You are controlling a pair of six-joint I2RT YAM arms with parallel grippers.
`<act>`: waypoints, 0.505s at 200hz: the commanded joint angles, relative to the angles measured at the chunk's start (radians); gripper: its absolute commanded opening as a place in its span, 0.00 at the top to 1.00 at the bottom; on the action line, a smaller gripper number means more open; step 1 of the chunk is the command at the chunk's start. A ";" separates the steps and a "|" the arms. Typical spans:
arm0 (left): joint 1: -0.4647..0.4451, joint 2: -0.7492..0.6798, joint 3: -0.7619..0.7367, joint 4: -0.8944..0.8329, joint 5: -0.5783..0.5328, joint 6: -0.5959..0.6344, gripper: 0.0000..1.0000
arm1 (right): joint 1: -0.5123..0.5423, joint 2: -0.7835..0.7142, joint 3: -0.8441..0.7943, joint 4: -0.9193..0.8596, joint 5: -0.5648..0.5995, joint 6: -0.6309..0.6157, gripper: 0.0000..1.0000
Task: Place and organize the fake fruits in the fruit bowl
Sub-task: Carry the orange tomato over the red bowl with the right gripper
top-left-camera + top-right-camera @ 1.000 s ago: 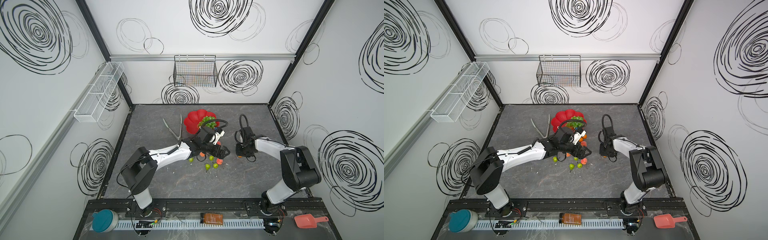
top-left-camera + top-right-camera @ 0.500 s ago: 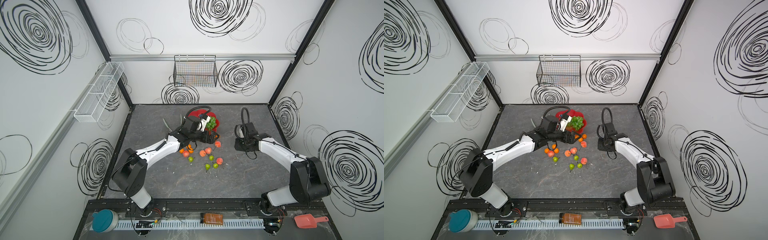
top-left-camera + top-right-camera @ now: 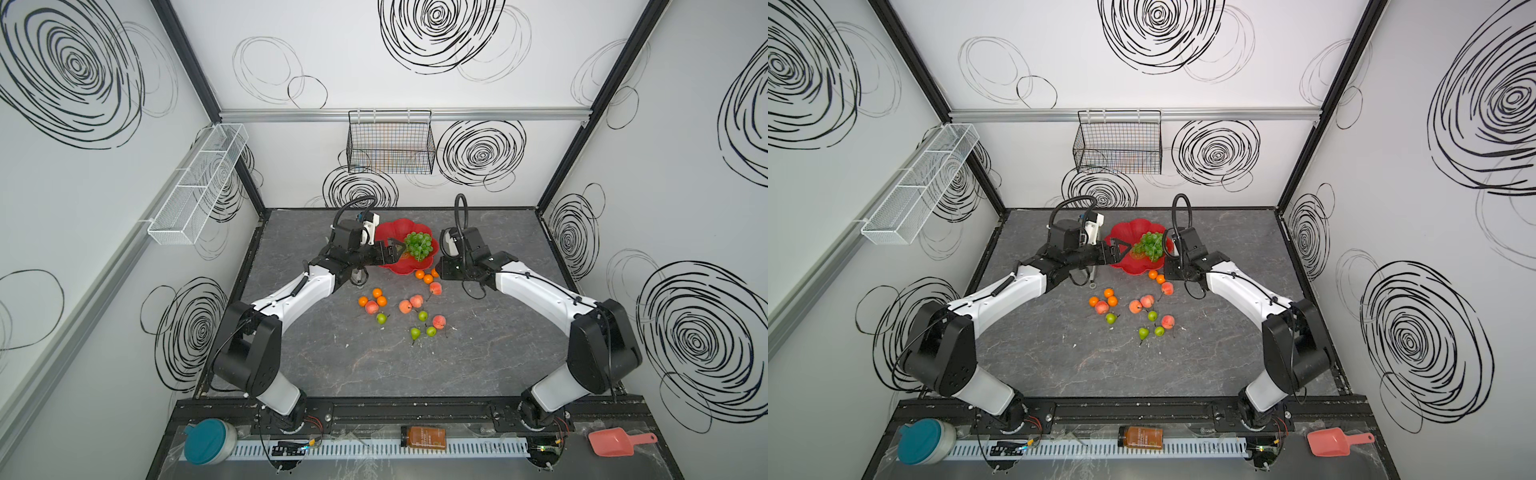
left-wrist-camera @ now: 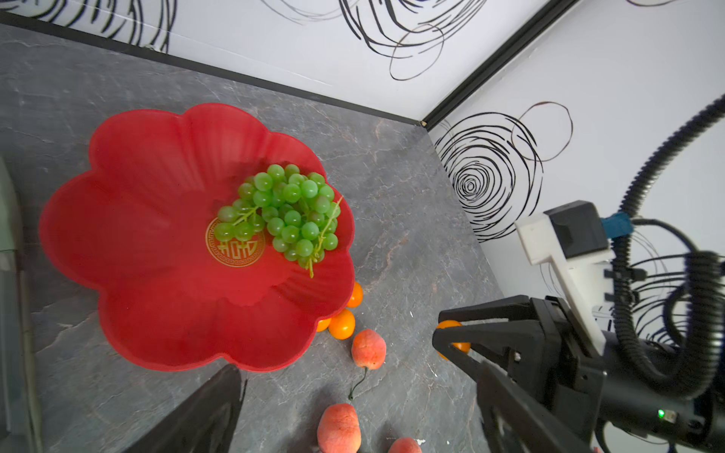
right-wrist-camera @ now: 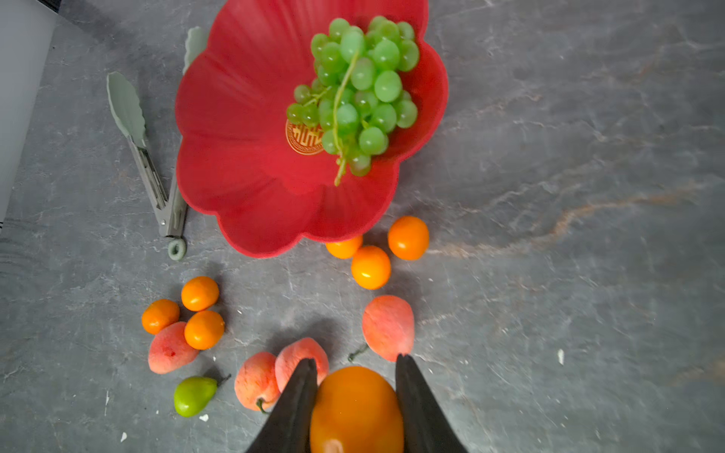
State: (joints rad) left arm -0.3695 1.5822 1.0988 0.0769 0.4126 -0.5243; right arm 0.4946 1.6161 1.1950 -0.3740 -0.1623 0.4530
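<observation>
Near the worktop's back edge, the fruit bowl (image 3: 395, 228) holds the grapes (image 3: 418, 245); I cannot read its gold mark (image 4: 235, 253). My left jaws gape over it; right jaws clamp a tangerine (image 5: 356, 408).

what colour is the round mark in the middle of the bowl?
The mark is gold, against the red bowl; clearest in the left wrist view.

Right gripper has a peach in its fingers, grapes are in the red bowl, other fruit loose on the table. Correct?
Not a peach: the right gripper is shut on an orange tangerine, seen between its fingers in the right wrist view. The grapes are in the red bowl and the other fruit lies loose on the table.
</observation>
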 commanded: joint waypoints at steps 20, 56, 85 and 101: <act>0.058 -0.021 -0.021 0.063 0.005 -0.038 0.04 | 0.063 0.163 0.182 -0.022 0.050 0.004 0.77; 0.090 0.001 -0.027 0.079 0.026 -0.070 0.04 | 0.100 0.322 0.353 -0.053 0.053 -0.005 0.77; 0.109 0.017 -0.030 0.081 0.029 -0.085 0.04 | 0.112 0.456 0.487 -0.104 0.061 -0.008 0.77; 0.124 0.030 -0.031 0.086 0.043 -0.104 0.04 | 0.113 0.515 0.538 -0.116 0.065 -0.006 0.78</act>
State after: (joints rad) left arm -0.2676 1.5852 1.0744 0.1066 0.4278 -0.5938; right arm 0.6022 2.0605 1.6573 -0.4236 -0.1234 0.4484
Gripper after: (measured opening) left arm 0.961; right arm 0.311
